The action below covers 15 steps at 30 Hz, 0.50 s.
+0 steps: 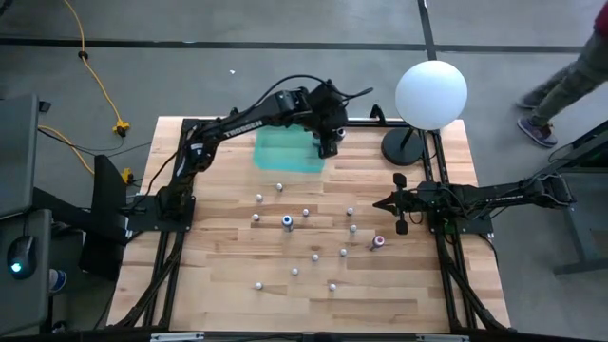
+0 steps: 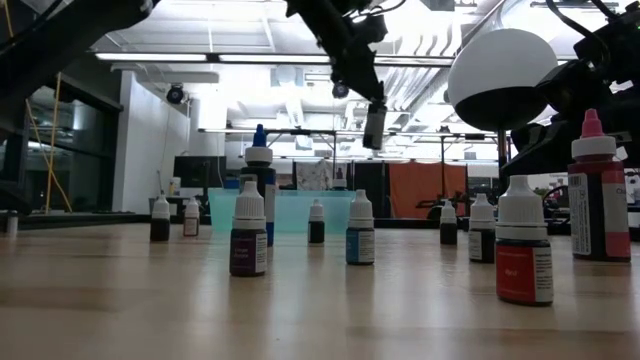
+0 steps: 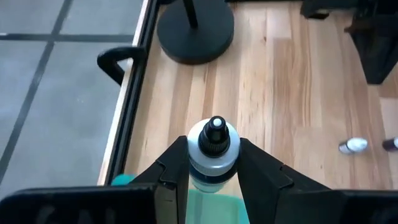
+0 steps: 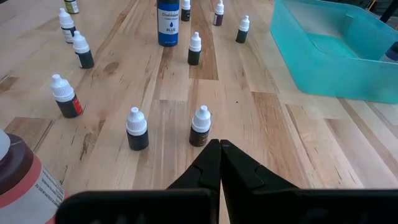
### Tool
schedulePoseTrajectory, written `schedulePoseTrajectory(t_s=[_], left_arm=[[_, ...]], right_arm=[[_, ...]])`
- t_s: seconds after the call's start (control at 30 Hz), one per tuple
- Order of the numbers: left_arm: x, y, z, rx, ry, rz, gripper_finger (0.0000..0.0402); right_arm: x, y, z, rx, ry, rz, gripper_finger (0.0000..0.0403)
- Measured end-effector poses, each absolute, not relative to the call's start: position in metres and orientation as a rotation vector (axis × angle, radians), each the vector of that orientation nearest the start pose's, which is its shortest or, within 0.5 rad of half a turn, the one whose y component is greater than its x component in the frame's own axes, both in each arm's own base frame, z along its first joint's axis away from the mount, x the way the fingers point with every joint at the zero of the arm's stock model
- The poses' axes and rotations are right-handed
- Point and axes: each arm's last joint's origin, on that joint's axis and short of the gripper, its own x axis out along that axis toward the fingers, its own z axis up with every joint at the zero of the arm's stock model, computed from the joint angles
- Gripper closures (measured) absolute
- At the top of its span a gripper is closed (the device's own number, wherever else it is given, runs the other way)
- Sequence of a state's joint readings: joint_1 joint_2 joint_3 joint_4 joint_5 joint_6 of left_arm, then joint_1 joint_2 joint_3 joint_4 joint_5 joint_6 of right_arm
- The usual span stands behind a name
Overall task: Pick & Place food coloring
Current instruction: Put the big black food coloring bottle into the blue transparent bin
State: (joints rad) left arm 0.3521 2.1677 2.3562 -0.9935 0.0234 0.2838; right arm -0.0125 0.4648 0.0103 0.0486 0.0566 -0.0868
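The left gripper [image 1: 328,144] is held over the far side of the worktop [image 1: 418,294], above the right end of the teal bin [image 1: 281,152]. Its jaws are pinching one of the larger bottles by the body, cap upward. The step in hand is judged to be the drop into the bin. For a clean release, the bottle should first be brought fully over the bin floor, because in the left wrist view only a small part of the bin is seen under it. The jaws should be opened low, so that the bottle is not bounced out.

The other food coloring bottles [image 1: 294,271] are scattered upright over the middle of the worktop, among them a larger blue bottle [image 4: 167,23] and a pink-capped bottle [image 2: 600,190].

The right gripper [image 4: 219,163] waits near the right edge of the worktop, beside the lamp base [image 1: 406,147], with its jaws pressed together and nothing between them.
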Motion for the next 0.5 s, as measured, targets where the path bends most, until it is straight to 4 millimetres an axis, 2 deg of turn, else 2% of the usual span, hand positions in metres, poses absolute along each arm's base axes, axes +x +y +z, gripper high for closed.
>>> schedulePoseTrajectory(t_s=[0.1,0.3,0.37,0.5], left_arm=[[0.433,0.16,0.358,0.103,0.845,0.179,0.0305],[0.405,0.158,0.375,0.143,0.82,0.183,0.0305],[0.395,0.157,0.372,0.154,0.807,0.182,0.0305],[0.369,0.16,0.352,0.136,0.803,0.189,0.0305]], right_arm=[[0.119,-0.003,0.13,-0.095,0.408,-0.05,0.0402],[0.119,-0.003,0.13,-0.094,0.409,-0.051,0.0402],[0.119,-0.003,0.13,-0.094,0.409,-0.05,0.0402],[0.119,-0.003,0.13,-0.094,0.409,-0.05,0.0402]])
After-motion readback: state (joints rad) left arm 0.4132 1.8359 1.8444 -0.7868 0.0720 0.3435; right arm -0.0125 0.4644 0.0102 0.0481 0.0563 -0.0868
